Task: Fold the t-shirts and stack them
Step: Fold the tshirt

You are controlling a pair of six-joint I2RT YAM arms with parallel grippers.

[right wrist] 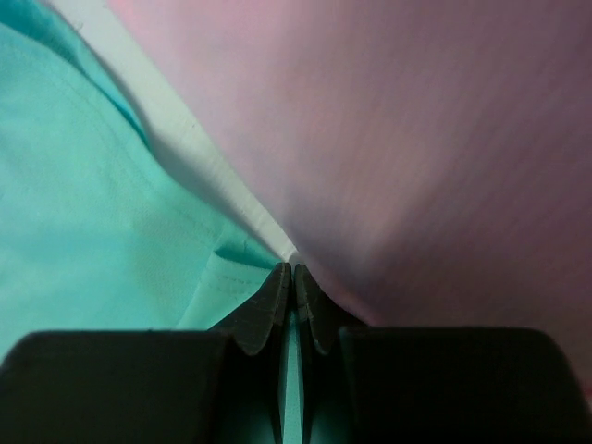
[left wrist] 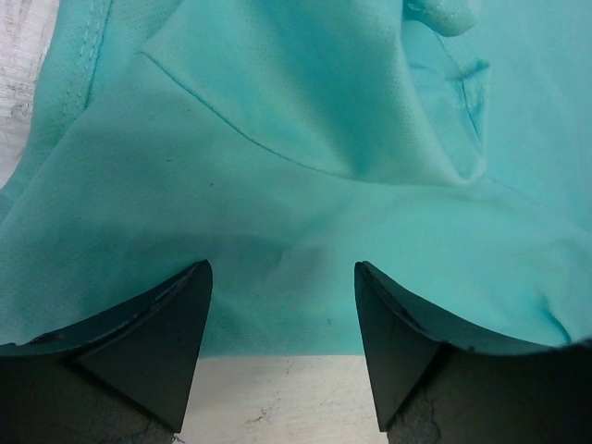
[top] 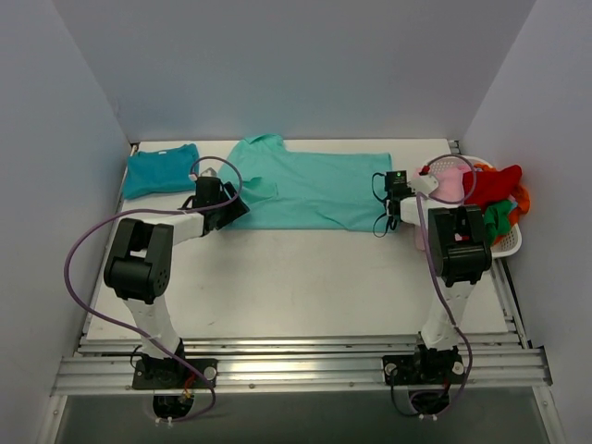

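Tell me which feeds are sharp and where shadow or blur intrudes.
Top external: even light, sharp, the turquoise t-shirt clear. Left wrist: weave in focus, soft shadow on the cloth between the fingers of the open left tool. Right wrist: the pink garment is a close blur, the shut right tool dark.

We see a light turquoise t-shirt spread out sideways along the far part of the table, its neck end toward the left and its hem toward the right. It lies mostly flat, its near side folded over the body. One short sleeve points toward the back edge, and near the left end the cloth is doubled over itself in soft creases. Beyond that left end, apart from it, we see a darker teal-blue t-shirt, folded into a compact, slightly rumpled rectangle at the table's far left corner.
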